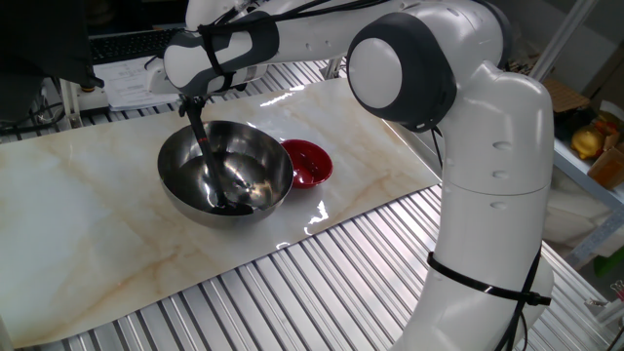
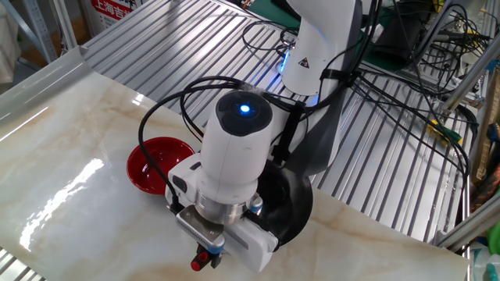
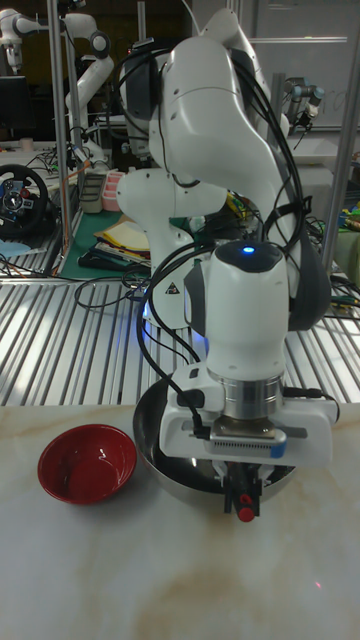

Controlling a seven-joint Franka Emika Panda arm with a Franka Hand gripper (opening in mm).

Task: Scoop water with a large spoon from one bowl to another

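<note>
The large steel bowl (image 1: pixel 180 200) stands on the marble top, with the small red bowl (image 1: pixel 308 163) touching its right side. My gripper (image 1: pixel 192 99) hovers over the steel bowl's far left rim, closing on the black ladle's handle (image 1: pixel 204 146). The handle slants down into the bowl, and the scoop (image 1: pixel 231 203) rests near the bottom among glints that may be water. In the other fixed view the wrist hides most of the steel bowl (image 2: pixel 295 204); the handle's red mark (image 2: pixel 200 264) sticks out of the gripper (image 2: pixel 208 257). The red bowl (image 3: pixel 87 463) looks empty.
The marble slab (image 1: pixel 88 224) lies on a ribbed metal table (image 1: pixel 322 283). The robot's white base (image 1: pixel 487 224) rises at the right front. Cables (image 2: pixel 406 86) trail over the metal surface behind the arm.
</note>
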